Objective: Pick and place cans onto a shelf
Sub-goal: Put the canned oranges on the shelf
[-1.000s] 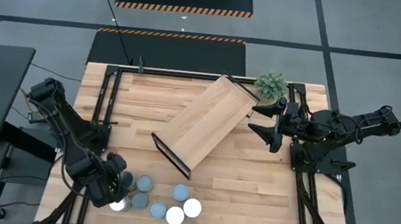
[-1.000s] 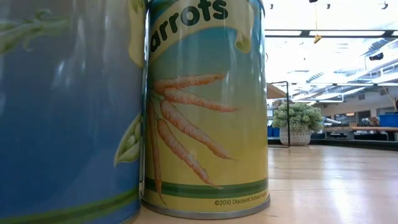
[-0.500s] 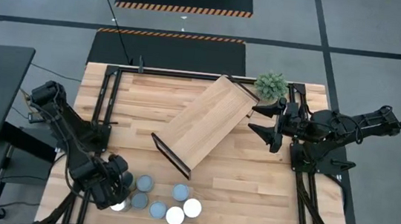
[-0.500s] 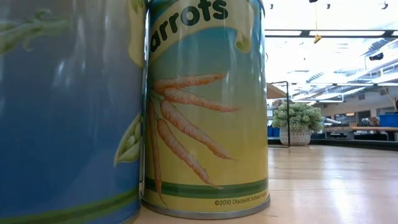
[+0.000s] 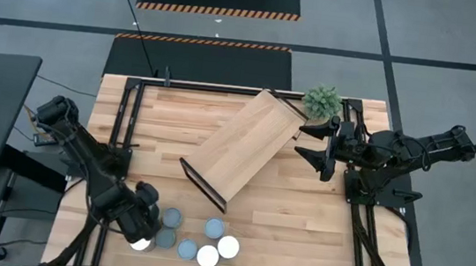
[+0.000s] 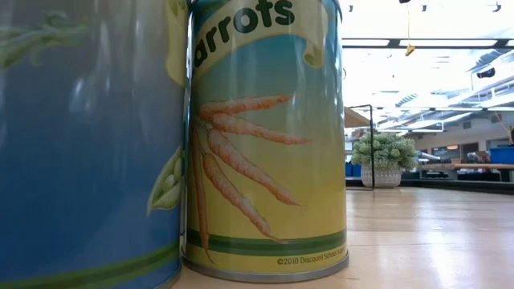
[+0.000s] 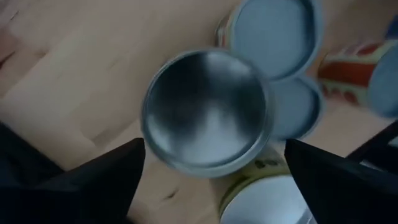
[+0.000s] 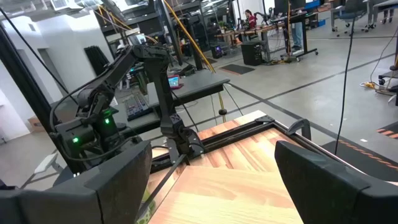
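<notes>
Counter (image 5: 299, 228) carries the shelf (image 5: 244, 147), lying diagonal mid-table with nothing on it. Cans (image 5: 209, 241) cluster at the near edge. Left gripper (image 7: 211, 180) hangs spread directly over the leftmost can (image 7: 208, 112), not gripping. Right gripper (image 5: 315, 144) idles spread beside the shelf. Cans look rigid, smooth-walled, likely slippery; grab mid-height across the sides.

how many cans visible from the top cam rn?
7 cans, one cluster: one partly under the left hand, two beside it, four farther right. The hand may hide more.
</notes>
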Available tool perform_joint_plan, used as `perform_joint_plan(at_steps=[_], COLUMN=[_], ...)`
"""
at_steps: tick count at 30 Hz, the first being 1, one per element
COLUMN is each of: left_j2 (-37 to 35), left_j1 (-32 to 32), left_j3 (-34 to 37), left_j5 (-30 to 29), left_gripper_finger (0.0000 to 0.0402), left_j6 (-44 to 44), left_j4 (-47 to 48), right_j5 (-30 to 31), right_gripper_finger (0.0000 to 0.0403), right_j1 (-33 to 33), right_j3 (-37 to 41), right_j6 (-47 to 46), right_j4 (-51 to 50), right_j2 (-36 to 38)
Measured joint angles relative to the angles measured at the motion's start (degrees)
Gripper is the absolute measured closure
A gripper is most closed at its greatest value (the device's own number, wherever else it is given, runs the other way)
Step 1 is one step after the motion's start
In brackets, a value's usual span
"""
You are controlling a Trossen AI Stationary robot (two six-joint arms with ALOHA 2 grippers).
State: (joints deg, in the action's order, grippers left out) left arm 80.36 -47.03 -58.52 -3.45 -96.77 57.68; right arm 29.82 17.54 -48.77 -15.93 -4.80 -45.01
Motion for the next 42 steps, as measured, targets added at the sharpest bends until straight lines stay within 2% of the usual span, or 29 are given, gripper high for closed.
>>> perform_joint_plan(at_steps=[3, 7, 17, 33, 37, 42], left_j2=[-0.02, -0.15, 0.29, 6.67, 6.73, 6.69], left_j1=[2.14, 2.89, 2.89, 4.5, 4.73, 4.85], left_j3=[0.0, 0.0, 0.0, -0.02, -0.02, -0.02], left_j5=[4.73, 5.12, 1.26, -1.44, -1.44, -1.45], left_gripper_finger=[0.0006, 0.0003, 0.0002, 0.0002, 0.0022, 0.0082], left_j6=[2.55, 2.9, 3.48, 4.59, 4.98, 5.76], left_j4=[2.51, 1.67, 1.69, 0.88, 0.44, 0.54], right_j5=[0.0, -0.41, -1.05, -1.03, -1.01, -1.01], right_gripper_finger=[0.0055, 0.0055, 0.0055, 0.0055, 0.0055, 0.0055], right_j1=[0.0, 0.0, 0.0, -0.18, -0.69, -0.87], right_j3=[0.0, 0.0, 0.0, 0.0, 0.0, 0.0], right_j6=[-0.01, -0.02, -1.04, -0.92, -0.87, -0.85], right_j4=[0.0, 0.0, 0.22, 0.24, 0.27, 0.27], right_j2=[0.0, 0.02, 0.02, 0.04, 0.04, 0.04])
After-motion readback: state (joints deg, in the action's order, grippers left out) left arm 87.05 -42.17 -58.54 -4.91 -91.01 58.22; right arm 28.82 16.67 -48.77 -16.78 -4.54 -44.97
